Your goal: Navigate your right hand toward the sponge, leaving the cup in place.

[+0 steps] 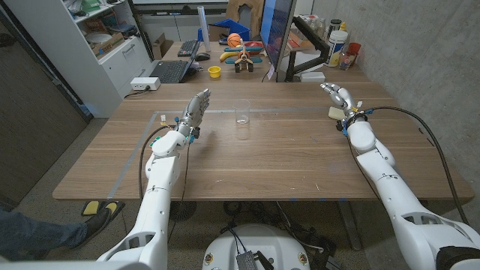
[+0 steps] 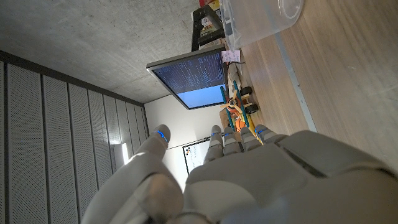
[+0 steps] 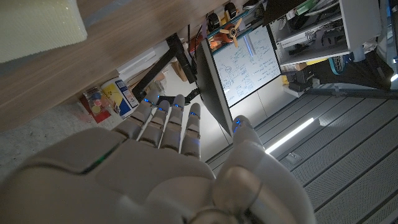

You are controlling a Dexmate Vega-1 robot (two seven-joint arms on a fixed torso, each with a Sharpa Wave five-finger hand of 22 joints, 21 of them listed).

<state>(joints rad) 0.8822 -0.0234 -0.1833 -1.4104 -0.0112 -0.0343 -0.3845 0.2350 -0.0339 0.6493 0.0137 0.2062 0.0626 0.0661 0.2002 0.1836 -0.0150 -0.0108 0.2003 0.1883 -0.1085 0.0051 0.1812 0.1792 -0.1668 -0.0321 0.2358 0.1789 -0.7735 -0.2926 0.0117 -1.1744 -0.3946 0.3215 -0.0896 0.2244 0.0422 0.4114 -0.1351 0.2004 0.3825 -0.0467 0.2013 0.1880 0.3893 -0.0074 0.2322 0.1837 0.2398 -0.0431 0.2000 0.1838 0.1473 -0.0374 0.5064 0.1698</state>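
Observation:
A clear plastic cup (image 1: 241, 112) stands upright near the middle of the wooden table (image 1: 247, 161); its base also appears in the left wrist view (image 2: 264, 17). A pale yellow sponge (image 1: 334, 113) lies on the table at the right, just beside my right hand (image 1: 339, 97), which is raised with fingers extended and apart, holding nothing. The sponge fills a corner of the right wrist view (image 3: 37, 28), close beside that hand (image 3: 168, 168). My left hand (image 1: 195, 112) is held level, pointing forward, to the left of the cup, fingers straight, holding nothing.
Behind the table's far edge stand a monitor (image 1: 279, 34) on a black arm, a keyboard (image 1: 169, 71), a small yellow cup (image 1: 214, 72), colourful toys (image 1: 241, 54) and bottles (image 1: 341, 41). A concrete wall runs along the right side. A tape line (image 1: 124, 176) marks the table's left part.

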